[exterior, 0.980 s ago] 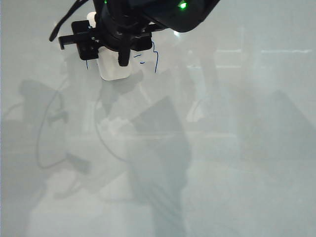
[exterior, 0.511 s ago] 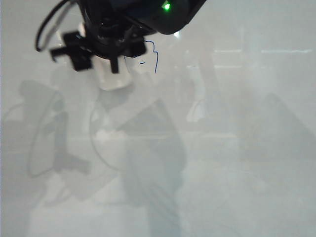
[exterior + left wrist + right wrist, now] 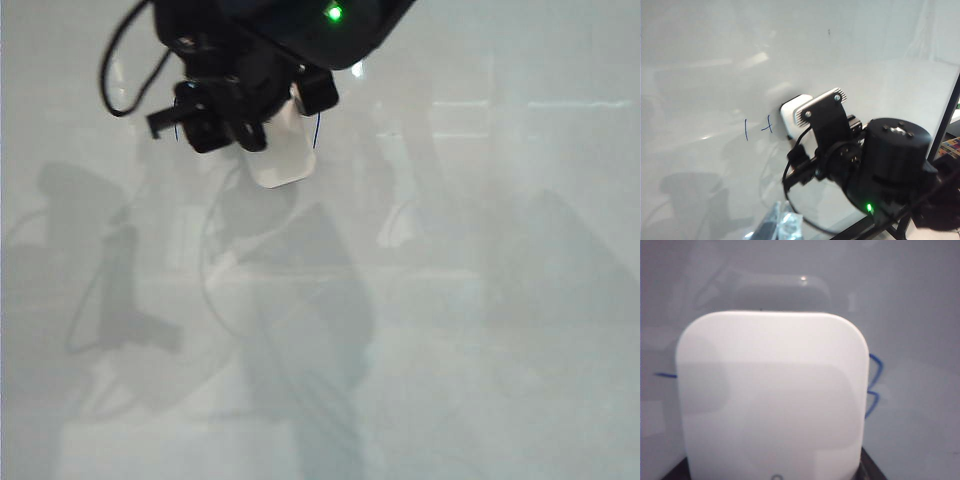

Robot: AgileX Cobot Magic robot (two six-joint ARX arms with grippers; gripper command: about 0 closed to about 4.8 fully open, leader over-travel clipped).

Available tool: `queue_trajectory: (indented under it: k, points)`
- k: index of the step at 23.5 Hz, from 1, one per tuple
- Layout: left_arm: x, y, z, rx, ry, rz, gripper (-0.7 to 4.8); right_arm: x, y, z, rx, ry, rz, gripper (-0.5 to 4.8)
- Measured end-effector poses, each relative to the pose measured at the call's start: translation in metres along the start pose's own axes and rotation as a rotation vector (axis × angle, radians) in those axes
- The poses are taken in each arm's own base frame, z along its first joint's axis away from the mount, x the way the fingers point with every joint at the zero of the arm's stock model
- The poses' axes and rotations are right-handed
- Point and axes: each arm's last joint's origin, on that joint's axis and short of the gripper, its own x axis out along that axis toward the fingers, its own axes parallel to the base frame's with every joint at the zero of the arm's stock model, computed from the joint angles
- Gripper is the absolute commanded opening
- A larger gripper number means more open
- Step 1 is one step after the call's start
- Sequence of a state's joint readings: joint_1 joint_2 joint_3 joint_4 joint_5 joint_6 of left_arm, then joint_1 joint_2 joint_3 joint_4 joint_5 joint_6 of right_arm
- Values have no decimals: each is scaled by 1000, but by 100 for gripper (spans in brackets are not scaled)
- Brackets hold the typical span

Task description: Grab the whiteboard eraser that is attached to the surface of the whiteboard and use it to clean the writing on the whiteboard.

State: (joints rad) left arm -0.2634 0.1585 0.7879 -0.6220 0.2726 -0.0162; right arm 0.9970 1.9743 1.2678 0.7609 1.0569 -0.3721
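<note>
Right pincer (image 3: 262, 128) clenches the white rounded plastic whiteboard eraser (image 3: 771, 395) over blue marker writing (image 3: 757, 128); tilting could leave streaks. Left pincer shut, empty.

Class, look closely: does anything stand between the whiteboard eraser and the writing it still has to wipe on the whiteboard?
Nothing visible does. The right gripper holds the whiteboard eraser on the whiteboard, over the writing; strokes show bare beside it. The left gripper is shut and empty.

Glossy, smooth whiteboard (image 3: 480, 300) mirrors shadows; the whiteboard eraser (image 3: 772, 395) in the matt black right gripper (image 3: 262, 118) looks smooth white plastic
</note>
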Motion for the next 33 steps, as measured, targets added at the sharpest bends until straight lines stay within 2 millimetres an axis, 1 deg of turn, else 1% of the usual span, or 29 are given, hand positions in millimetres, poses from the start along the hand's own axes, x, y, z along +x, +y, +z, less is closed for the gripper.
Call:
queue_trajectory:
  k: [2, 4, 6, 8, 11, 17, 25, 33]
  points:
    - [0, 0, 0, 0, 0, 0, -5, -4, 2, 1, 0, 3, -6, 149]
    - [0, 0, 0, 0, 0, 0, -5, -1, -1, 0, 5, 10, -32, 149]
    - [0, 0, 0, 0, 1, 0, -5, 8, -7, 0, 35, 3, -58, 149]
    - [0, 0, 0, 0, 1, 0, -5, 10, -9, -1, 59, -13, -56, 148]
    - [0, 0, 0, 0, 0, 0, -5, 13, -16, -8, 102, -43, -56, 148]
    - [0, 0, 0, 0, 1, 0, -5, 18, -23, -22, 105, -55, -48, 148]
    - [0, 0, 0, 0, 1, 0, -5, 29, -30, -25, 116, -87, -13, 148]
    - [0, 0, 0, 0, 1, 4, -5, 29, -29, -24, 142, -120, 41, 148]
